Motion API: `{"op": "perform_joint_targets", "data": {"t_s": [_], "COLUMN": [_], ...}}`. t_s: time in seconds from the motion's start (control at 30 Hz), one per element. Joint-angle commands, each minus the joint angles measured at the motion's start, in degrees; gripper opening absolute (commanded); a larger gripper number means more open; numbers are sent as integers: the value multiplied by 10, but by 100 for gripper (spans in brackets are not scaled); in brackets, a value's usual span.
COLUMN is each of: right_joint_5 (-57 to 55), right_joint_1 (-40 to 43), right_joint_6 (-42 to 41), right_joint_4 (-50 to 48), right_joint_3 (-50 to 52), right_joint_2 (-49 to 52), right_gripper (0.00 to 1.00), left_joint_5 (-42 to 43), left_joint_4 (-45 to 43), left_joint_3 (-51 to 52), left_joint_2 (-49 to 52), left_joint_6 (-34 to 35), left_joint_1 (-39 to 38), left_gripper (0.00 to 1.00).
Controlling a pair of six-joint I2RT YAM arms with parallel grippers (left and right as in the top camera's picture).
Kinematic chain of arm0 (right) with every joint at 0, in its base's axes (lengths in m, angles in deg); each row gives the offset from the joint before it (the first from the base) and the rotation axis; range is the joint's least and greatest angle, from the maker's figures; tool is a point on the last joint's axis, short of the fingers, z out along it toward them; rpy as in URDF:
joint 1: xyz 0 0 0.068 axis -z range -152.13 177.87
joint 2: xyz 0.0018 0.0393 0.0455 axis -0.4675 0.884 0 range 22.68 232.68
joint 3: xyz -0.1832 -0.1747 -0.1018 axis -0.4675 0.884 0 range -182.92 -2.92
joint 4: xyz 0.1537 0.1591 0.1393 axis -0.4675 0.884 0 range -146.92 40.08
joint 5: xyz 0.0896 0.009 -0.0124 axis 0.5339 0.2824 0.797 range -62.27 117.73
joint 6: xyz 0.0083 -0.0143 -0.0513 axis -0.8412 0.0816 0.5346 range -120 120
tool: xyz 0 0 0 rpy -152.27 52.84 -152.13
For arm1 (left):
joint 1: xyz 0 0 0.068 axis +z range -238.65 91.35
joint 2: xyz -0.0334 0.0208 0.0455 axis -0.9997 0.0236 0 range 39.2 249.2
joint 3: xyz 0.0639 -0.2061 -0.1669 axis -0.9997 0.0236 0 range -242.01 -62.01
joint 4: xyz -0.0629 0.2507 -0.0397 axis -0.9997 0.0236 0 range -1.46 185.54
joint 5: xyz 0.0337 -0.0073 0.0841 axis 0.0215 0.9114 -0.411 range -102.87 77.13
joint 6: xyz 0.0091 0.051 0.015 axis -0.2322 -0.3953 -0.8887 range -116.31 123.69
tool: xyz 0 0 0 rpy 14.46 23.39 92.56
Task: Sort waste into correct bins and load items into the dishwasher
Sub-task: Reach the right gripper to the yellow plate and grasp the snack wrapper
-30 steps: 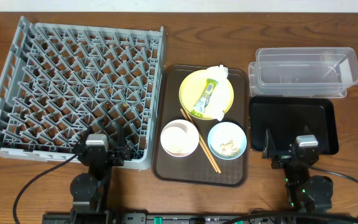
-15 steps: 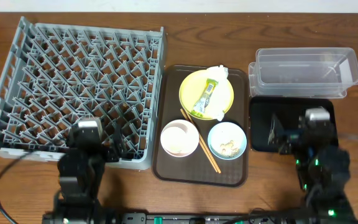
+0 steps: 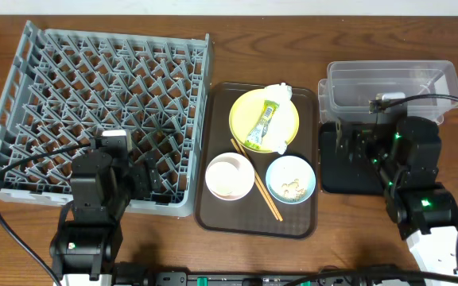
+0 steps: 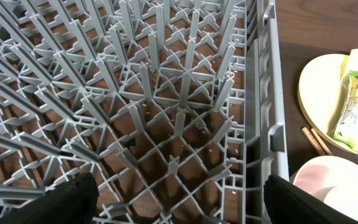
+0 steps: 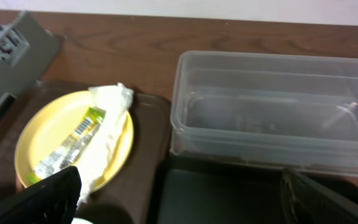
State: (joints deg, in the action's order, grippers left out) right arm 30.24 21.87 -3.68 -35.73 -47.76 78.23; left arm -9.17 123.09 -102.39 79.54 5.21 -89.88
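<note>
Nothing is sorted yet: the plate [image 3: 243, 111] with wrapper [image 3: 263, 123] and napkin [image 3: 280, 139], pink bowl [image 3: 229, 176], blue bowl [image 3: 290, 179] and chopsticks [image 3: 258, 184] lie on the tray [image 3: 293, 224], the rack [image 3: 94, 103] left of it and the tub [image 3: 388, 95] right of it look empty, and both jaws are open, holding nothing.

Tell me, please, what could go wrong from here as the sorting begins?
The wrapper lies against the napkin on the yellow plate, so one pinch might lift both. The crumbs sit loose in the light blue bowl; tilting it early would likely spill them. The chopsticks lie flat on the brown tray, probably hard to pinch.
</note>
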Motion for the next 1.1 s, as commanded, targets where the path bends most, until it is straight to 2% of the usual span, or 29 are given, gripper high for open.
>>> {"op": "perform_joint_targets", "data": {"t_s": [0.0,0.23,0.57,0.63,0.7,0.93,1.07], "right_joint_5": [23,31,30,30,29,9,3], "right_joint_1": [-1,-38,-107,-123,-139,-185,-214], "right_joint_6": [-25,-30,-45,-45,-49,-123,-137], "right_joint_4": [-18,-14,77,82,79,37,5], "right_joint_3": [-11,-35,-209,-236,-253,-262,-262], "right_joint_2": [6,42,212,252,290,417,479], "right_gripper": [99,99,99,96,93,91,89], "left_joint_5": [1,1,1,1,1,1,1], "left_joint_4": [1,1,1,1,1,1,1], "left_joint_3": [-16,-16,-16,-16,-16,-16,-16], "left_joint_2": [-2,-1,-2,-2,-2,-2,-1], "left_joint_6": [3,3,3,3,3,3,3], "left_joint_1": [2,3,3,3,2,3,3], "left_gripper": [88,88,88,88,88,88,88]}}
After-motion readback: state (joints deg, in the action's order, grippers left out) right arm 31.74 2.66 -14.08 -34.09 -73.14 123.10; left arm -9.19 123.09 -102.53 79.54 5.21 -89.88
